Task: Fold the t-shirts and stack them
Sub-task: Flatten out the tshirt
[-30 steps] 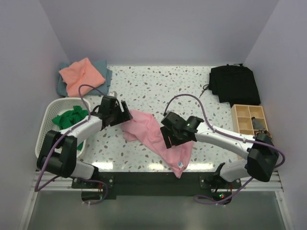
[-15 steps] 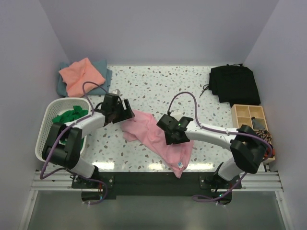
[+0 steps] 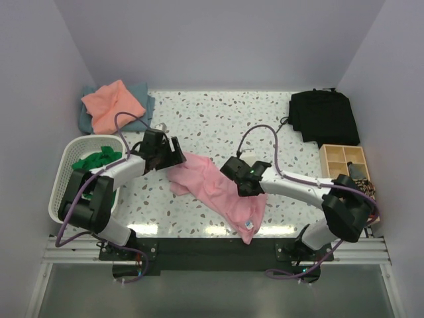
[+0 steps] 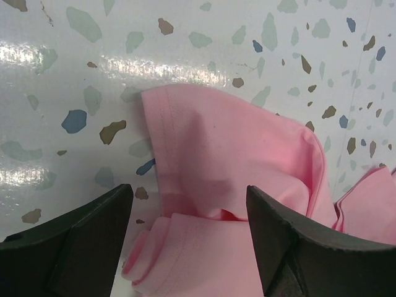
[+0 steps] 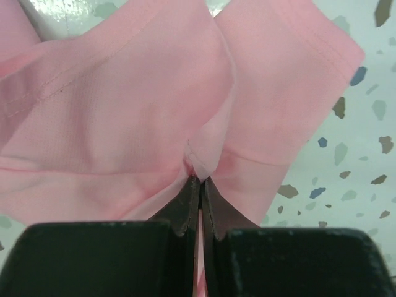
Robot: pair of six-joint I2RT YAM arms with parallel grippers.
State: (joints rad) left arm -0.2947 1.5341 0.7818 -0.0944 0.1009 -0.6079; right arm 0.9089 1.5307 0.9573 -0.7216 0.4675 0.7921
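My right gripper (image 5: 198, 183) is clenched on a raised fold of the light pink t-shirt (image 3: 215, 192). The two fingers are pressed together with only a thin ridge of cloth between them. My left gripper (image 3: 176, 157) stands released, jaws wide apart, with a hemmed corner of the same shirt lying between the fingers. Whether the fingers touch the cloth I cannot tell.

The pink shirt lies crumpled on the speckled table (image 3: 218, 119), near the middle and toward the near edge. Its long axis runs from about ten o'clock, where my left jaws are, down to between four and five o'clock. There its narrower end reaches the table's near edge. A small label shows close to that near end. My right grip sits just to the three o'clock side of the shirt's middle.

At nine o'clock stands a white laundry basket (image 3: 61, 189) with the bright green t-shirt (image 3: 96, 161) bunched inside. At three o'clock is a wooden box (image 3: 322, 165) split into compartments. Something dark sits in one on its right side, too small to tell what.

At about eleven o'clock, in the far corner, the salmon-orange t-shirt (image 3: 112, 105) rests on the grey-blue t-shirt (image 3: 144, 96). A folded black cloth (image 3: 324, 116) lies at about one o'clock.
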